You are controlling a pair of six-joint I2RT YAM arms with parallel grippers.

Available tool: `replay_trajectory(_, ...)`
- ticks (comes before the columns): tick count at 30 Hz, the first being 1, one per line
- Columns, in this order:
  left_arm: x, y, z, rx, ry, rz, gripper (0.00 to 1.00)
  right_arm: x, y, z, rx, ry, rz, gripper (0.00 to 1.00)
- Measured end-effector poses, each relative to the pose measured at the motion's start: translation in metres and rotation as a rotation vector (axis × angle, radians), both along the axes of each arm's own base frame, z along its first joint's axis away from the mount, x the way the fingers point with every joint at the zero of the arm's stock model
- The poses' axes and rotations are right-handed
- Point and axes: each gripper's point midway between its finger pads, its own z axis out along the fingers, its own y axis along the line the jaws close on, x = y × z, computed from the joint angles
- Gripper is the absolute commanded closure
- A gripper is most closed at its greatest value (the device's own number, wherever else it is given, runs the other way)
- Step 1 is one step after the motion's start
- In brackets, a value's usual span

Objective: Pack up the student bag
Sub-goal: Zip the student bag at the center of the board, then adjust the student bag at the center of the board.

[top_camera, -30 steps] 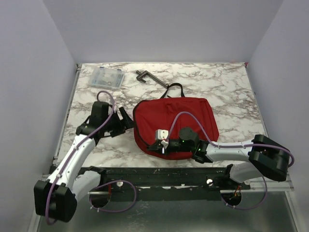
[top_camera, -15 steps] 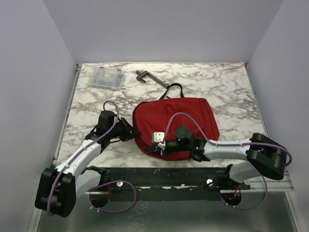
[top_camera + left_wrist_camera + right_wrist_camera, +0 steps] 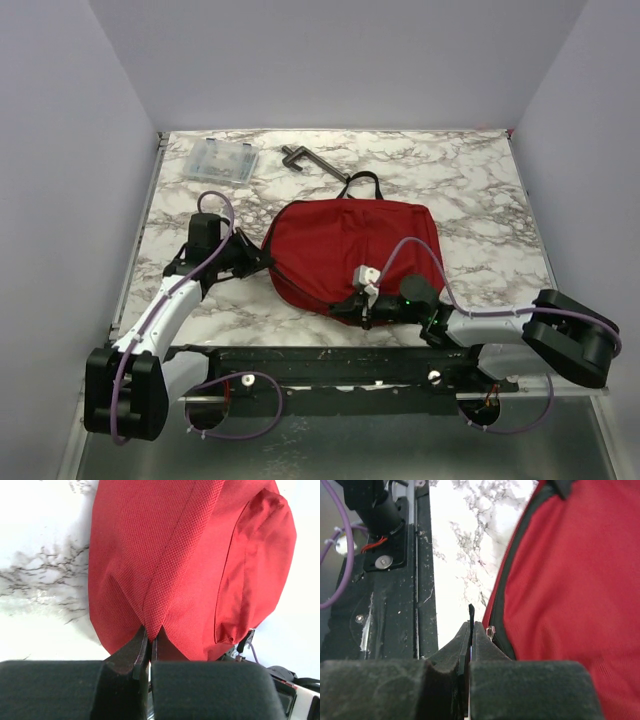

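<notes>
Student bag [image 3: 350, 245] lies flat mid-tabletop [image 3: 480, 190], long axis left-right, carry handle on the far side and the zip edge facing the arm bases.

Left end effector [image 3: 258, 263] is at the bag's left end, jaws closed on a raised fold of red fabric [image 3: 161, 595]. The wrist view shows the ridge running straight into the pinch. From it the bag's body extends right and slightly far.

Right end effector [image 3: 343, 307] is at the near edge, roughly mid-length and a bit left of centre. Its jaws are pressed together with a thin black tab [image 3: 471, 611] sticking out between the tips. It looks like the zip pull but is too small to be sure. The dark zip track [image 3: 504, 587] runs just right of the tips in that view, curving away along the bag's rim.

Key relation: both grips sit on the near-left quarter of the bag, left arm at the end, right arm on the near rim, close together but not touching. My read is that left anchors the fabric while right drags the tab along the track. The track follows the rim, so the pull direction has to follow the curve, not go straight out. A straight pull risks sliding the whole bag or the tab slipping out.

Clear plastic box [image 3: 218, 160] and dark clamp [image 3: 300, 157] sit far-left, the box well apart from the bag, the clamp's end right at the bag's handle, both nearer the left arm.
</notes>
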Motion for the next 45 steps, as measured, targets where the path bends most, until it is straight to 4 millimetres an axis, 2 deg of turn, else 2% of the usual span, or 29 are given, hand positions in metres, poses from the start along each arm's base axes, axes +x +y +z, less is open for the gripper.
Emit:
replay_trajectory(3,-0.002,0.007,-0.006,0.015,0.026,0.010,1.00,0.000,-0.017,0.004,0.073,0.064,-0.083,0.99)
replay_trajectory(8,-0.004,0.007,-0.006,0.015,0.023,-0.008,1.00,0.006,-0.040,0.005,0.149,0.165,-0.227,0.99)
replay_trajectory(9,-0.004,0.007,-0.006,0.016,0.024,-0.012,1.00,0.010,-0.044,0.006,0.162,0.178,-0.262,0.96)
replay_trajectory(10,-0.004,0.007,-0.006,0.016,0.023,-0.014,0.97,0.014,-0.047,0.007,0.171,0.189,-0.294,0.90)
replay_trajectory(12,-0.004,0.007,-0.006,0.019,0.018,-0.023,0.55,0.018,-0.050,0.010,0.179,0.201,-0.329,0.72)
replay_trajectory(14,-0.003,0.009,-0.007,0.028,0.012,-0.028,0.36,0.020,-0.050,0.009,0.151,0.206,-0.341,0.51)
replay_trajectory(15,-0.002,0.010,-0.008,0.031,0.010,-0.029,0.31,0.022,-0.048,0.010,0.138,0.206,-0.342,0.21)
replay_trajectory(16,-0.001,0.011,-0.008,0.035,0.009,-0.025,0.27,0.023,-0.047,0.013,0.128,0.205,-0.342,0.01)
replay_trajectory(19,0.002,0.016,-0.010,0.051,0.001,-0.016,0.21,0.027,-0.042,0.028,0.114,0.202,-0.344,0.00)
replay_trajectory(21,0.006,0.017,-0.009,0.064,-0.002,-0.011,0.21,0.029,-0.040,0.044,0.124,0.201,-0.347,0.00)
replay_trajectory(24,0.017,0.018,-0.005,0.078,-0.007,-0.005,0.21,0.039,-0.039,0.071,0.158,0.227,-0.404,0.00)
replay_trajectory(27,0.031,0.017,-0.006,0.082,0.004,-0.007,0.28,0.056,-0.041,0.088,0.156,0.276,-0.510,0.00)
replay_trajectory(29,0.038,0.016,-0.010,0.081,0.018,-0.010,0.40,0.068,-0.041,0.094,0.133,0.306,-0.583,0.00)
replay_trajectory(33,0.041,0.011,-0.027,0.071,0.078,-0.021,0.77,0.085,-0.042,0.089,0.035,0.343,-0.690,0.00)
replay_trajectory(36,0.040,0.005,-0.025,0.059,0.075,-0.036,0.92,0.093,-0.047,0.074,-0.079,0.354,-0.750,0.00)
replay_trajectory(38,0.041,0.000,-0.016,0.054,0.047,-0.052,1.00,0.099,-0.050,0.067,-0.143,0.350,-0.780,0.00)
replay_trajectory(40,0.042,-0.003,-0.003,0.054,0.013,-0.064,1.00,0.105,-0.052,0.067,-0.195,0.336,-0.802,0.00)
replay_trajectory(45,0.046,-0.009,0.061,0.062,-0.151,-0.110,1.00,0.125,-0.050,0.095,-0.221,0.278,-0.840,0.00)
